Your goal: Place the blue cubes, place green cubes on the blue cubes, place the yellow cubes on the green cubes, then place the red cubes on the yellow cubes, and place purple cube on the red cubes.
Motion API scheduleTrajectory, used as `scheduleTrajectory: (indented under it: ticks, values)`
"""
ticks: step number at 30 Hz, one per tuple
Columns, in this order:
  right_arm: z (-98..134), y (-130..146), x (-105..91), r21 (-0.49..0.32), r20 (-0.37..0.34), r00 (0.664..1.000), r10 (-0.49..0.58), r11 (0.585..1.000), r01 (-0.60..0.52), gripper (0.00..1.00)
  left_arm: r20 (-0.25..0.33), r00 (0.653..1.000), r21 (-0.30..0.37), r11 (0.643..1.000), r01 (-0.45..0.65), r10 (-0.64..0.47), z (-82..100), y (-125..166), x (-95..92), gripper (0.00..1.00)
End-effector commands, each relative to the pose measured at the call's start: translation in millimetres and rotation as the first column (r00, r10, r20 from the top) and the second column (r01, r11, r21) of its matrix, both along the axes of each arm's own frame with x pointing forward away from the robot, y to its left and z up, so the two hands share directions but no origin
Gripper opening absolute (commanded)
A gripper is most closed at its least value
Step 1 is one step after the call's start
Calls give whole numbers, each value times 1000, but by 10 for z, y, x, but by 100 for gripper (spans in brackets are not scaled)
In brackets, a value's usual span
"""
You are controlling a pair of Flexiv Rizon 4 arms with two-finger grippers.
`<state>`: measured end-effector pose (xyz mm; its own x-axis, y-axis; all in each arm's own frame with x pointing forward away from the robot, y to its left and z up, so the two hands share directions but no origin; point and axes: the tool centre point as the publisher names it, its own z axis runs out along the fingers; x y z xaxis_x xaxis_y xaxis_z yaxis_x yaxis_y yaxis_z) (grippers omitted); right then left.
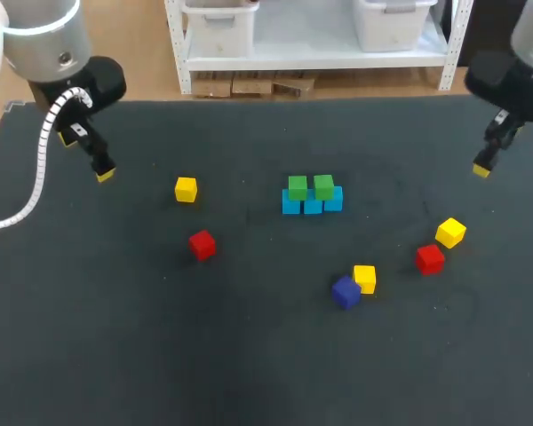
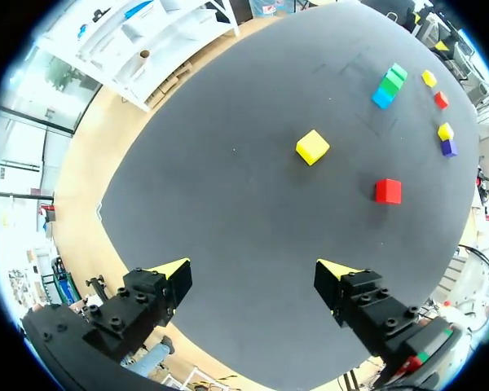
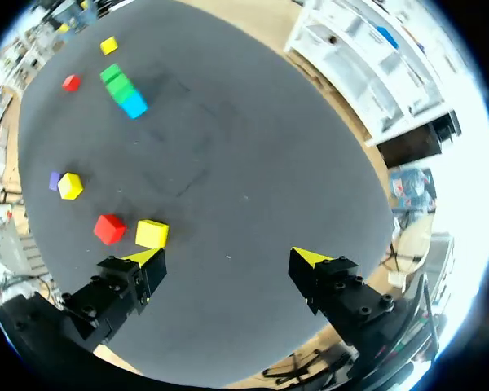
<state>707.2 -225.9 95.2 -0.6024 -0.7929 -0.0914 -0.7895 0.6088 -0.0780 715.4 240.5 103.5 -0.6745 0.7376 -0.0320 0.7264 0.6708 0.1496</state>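
So far: a base row of three blue cubes sits near the middle of the tabletop, a little toward its far edge, packed side by side. Two green cubes rest on top of them. First two layers look done.

Yellow layer not yet begun. All three lie loose:
- left yellow cube, toward the left edge
- right yellow cube, toward the right edge
- middle yellow cube, closer to the near edge, touching or all but touching the purple cube

Reds are loose too: left red cube near the left yellow one, right red cube just beside the right yellow one.

Both the left gripper, over the far left corner, and the right gripper, by the far right corner, have fingers spread and nothing held.

Remaining, as I judge it: three yellows, two reds, one purple.
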Motion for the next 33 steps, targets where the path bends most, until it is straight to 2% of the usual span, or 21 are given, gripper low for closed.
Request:
scheduleTrajectory:
  ticks: [1, 7, 11, 17, 19, 23, 27, 33]
  values:
    - [43, 199, -35, -1, -26, 996, 82, 997, -82, 100, -2, 1000, 2, 1000, -1, 1, 6, -1, 5, 100]
    - [33, 457, -276, 19, -46, 978, 201, 979, -201, 100, -2, 1000, 2, 1000, -1, 1, 6, -1, 5, 100]
    - [-12, 641, -520, 32, -36, 958, 284, 958, -283, 100, -2, 1000, 2, 1000, -1, 1, 6, -1, 5, 100]
    - [-131, 954, -910, -15, -19, 908, 419, 908, -419, 100, -2, 1000, 2, 1000, -1, 1, 6, -1, 5, 100]
    - [-173, 1038, -1014, -57, -13, 897, 443, 895, -443, 100, -2, 1000, 2, 1000, -1, 1, 6, -1, 5, 100]
    - [-247, 1133, -1141, -74, -5, 874, 486, 872, -485, 100, -2, 1000, 2, 1000, -1, 1, 6, -1, 5, 100]
    - [-296, 1275, -1285, -108, 4, 832, 555, 827, -551, 100, -2, 1000, 2, 1000, -1, 1, 6, -1, 5, 100]
    - [-362, 1416, -1408, -118, 14, 791, 611, 787, -606, 100, -2, 1000, 2, 1000, -1, 1, 6, -1, 5, 100]
